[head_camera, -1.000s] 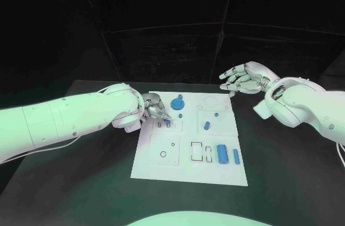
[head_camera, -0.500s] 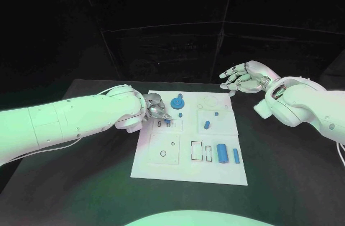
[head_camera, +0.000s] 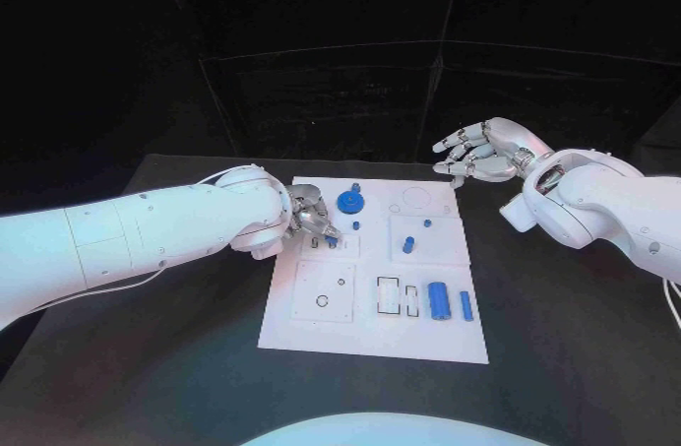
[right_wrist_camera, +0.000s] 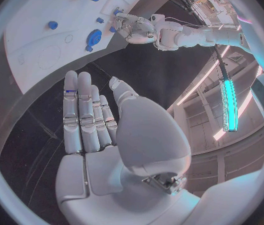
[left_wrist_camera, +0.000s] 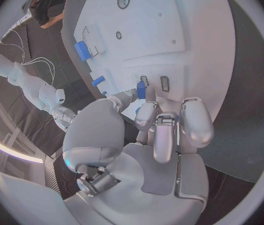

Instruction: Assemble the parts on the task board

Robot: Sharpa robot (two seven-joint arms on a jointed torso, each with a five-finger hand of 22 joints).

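The white task board [head_camera: 327, 333] lies in the middle of the black table. My left hand [head_camera: 311, 214] hovers over its left edge and pinches a small blue part [head_camera: 330, 238] between thumb and finger. In the left wrist view that small blue part [left_wrist_camera: 140, 90] sits at the fingertips, right beside two small slots [left_wrist_camera: 164, 83] in the board. My right hand [head_camera: 482, 151] hangs above the table past the board's far right corner, fingers spread and holding nothing. A blue gear [head_camera: 352, 205] stands near the far edge.
On the board's near right lie a blue cylinder [head_camera: 439, 301] and a thin blue bar [head_camera: 465, 305]. A short blue peg [head_camera: 407, 244] and smaller blue studs [head_camera: 356, 224] stand mid-board. Bare black table [head_camera: 582, 348] surrounds the board on both sides.
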